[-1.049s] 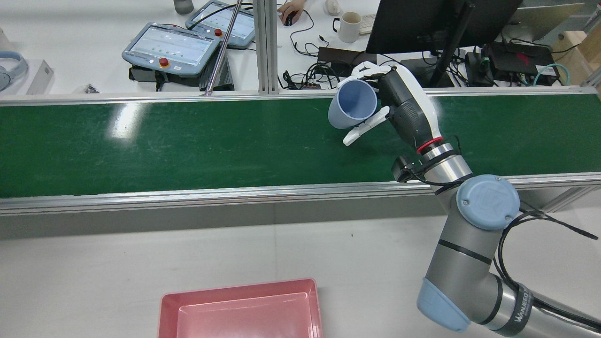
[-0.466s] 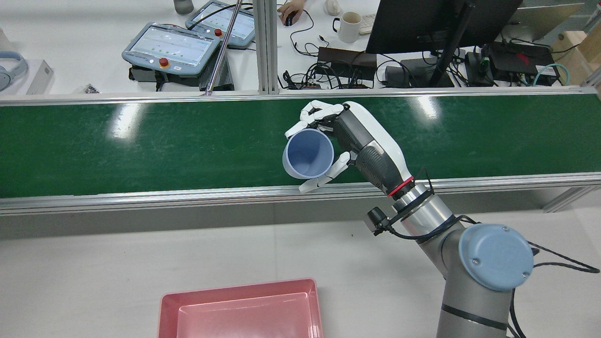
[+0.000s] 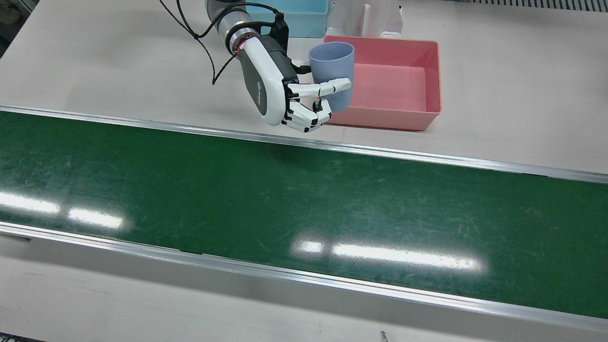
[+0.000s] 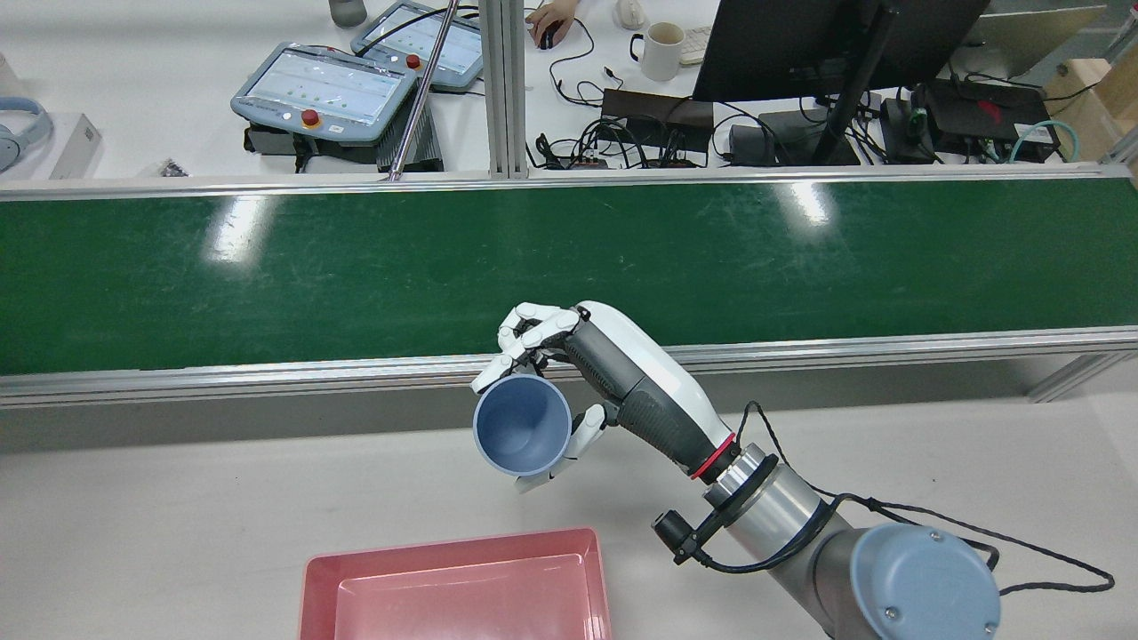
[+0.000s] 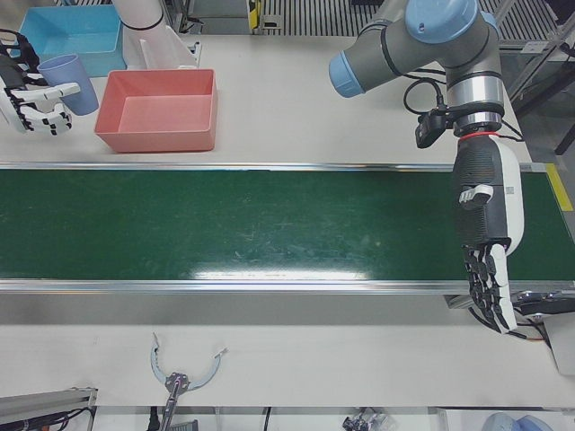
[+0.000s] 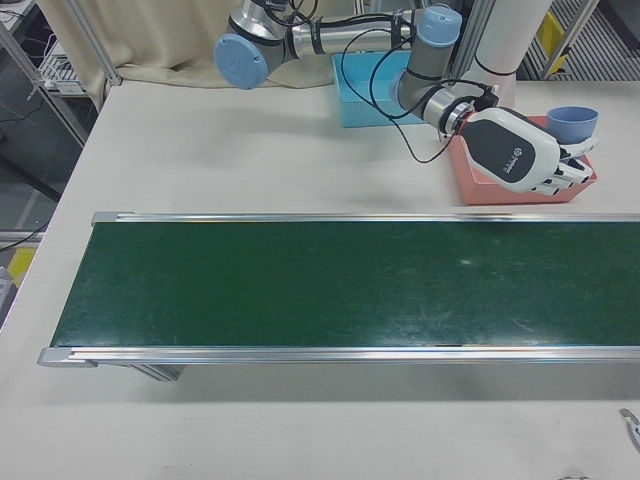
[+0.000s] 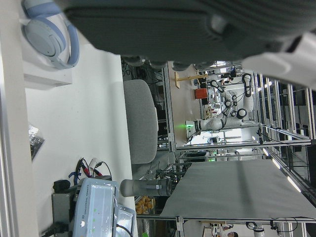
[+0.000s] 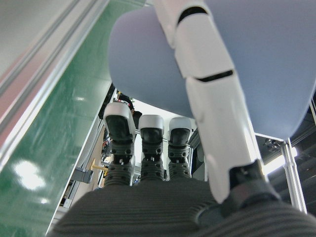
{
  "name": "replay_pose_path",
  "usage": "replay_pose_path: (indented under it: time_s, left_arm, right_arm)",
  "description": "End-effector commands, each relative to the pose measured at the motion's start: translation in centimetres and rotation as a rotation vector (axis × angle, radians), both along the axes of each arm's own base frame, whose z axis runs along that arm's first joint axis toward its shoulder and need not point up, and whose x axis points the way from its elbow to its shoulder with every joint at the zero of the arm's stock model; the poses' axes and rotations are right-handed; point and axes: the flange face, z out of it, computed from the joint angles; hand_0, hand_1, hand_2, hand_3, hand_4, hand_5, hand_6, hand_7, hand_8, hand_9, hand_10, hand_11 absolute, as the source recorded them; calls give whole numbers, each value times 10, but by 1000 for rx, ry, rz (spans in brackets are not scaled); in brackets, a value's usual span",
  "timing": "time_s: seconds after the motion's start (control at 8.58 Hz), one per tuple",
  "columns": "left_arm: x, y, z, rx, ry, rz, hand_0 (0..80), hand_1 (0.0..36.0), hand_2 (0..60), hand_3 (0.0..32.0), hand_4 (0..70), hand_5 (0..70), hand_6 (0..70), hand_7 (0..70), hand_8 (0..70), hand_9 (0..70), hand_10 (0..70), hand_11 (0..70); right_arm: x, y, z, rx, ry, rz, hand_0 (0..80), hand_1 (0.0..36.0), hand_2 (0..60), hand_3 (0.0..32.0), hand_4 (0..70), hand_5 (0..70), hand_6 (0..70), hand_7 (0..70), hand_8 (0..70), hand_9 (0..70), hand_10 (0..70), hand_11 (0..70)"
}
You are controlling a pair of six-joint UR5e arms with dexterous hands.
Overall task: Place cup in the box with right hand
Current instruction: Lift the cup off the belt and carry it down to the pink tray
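My right hand (image 4: pixel 613 382) is shut on a light blue cup (image 4: pixel 522 425), which stands mouth up in the air. The cup hangs over the white table between the belt's rail and the pink box (image 4: pixel 453 587). In the front view the right hand (image 3: pixel 280 90) holds the cup (image 3: pixel 332 66) at the left rim of the pink box (image 3: pixel 380 118), which has nothing in it. The right hand view shows fingers (image 8: pixel 207 74) wrapped around the cup (image 8: pixel 276 59). My left hand (image 5: pixel 485 242) hangs open over the belt's end, far from the cup.
The green conveyor belt (image 3: pixel 285 204) runs across the station between metal rails. A blue bin (image 3: pixel 294 14) stands behind the pink box. Beyond the belt are teach pendants (image 4: pixel 324 89), a mug (image 4: pixel 662 49), cables, a monitor and a person's hand (image 4: pixel 551 18).
The right hand has carried the cup from the belt's far edge back across the belt to the white table, close to the pink box. The cup has turned more upright.
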Motion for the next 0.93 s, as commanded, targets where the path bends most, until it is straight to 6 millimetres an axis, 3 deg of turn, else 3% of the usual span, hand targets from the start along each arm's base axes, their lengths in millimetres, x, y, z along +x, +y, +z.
replay_pose_path:
  time_s: [0.0,0.12,0.47,0.7,0.82]
  left_arm:
    - [0,0,0,0,0,0,0,0,0,0,0,0,0,0,0,0,0,0]
    - [0,0,0,-1,0,0,0,0,0,0,0,0,0,0,0,0,0,0]
    - [0,0,0,-1,0,0,0,0,0,0,0,0,0,0,0,0,0,0]
    - [0,0,0,-1,0,0,0,0,0,0,0,0,0,0,0,0,0,0]
    - [1,0,0,-1,0,2,0,0,0,0,0,0,0,0,0,0,0,0]
  right_arm:
    - [1,22,6,33,62,-1,800,360,600,0,700,196,330,700,462,677,413,605]
    - [4,40,8,54,85,-11,800,360,600,0,700,198,329,700,462,678,418,614]
    - [-28,81,15,100,142,-111,800,360,600,0,700,196,345,700,468,681,426,624]
    - [-62,87,31,113,224,-107,800,360,600,0,700,195,343,700,462,671,432,632]
    - [-66,87,33,114,234,-111,800,360,600,0,700,190,317,700,433,634,391,575]
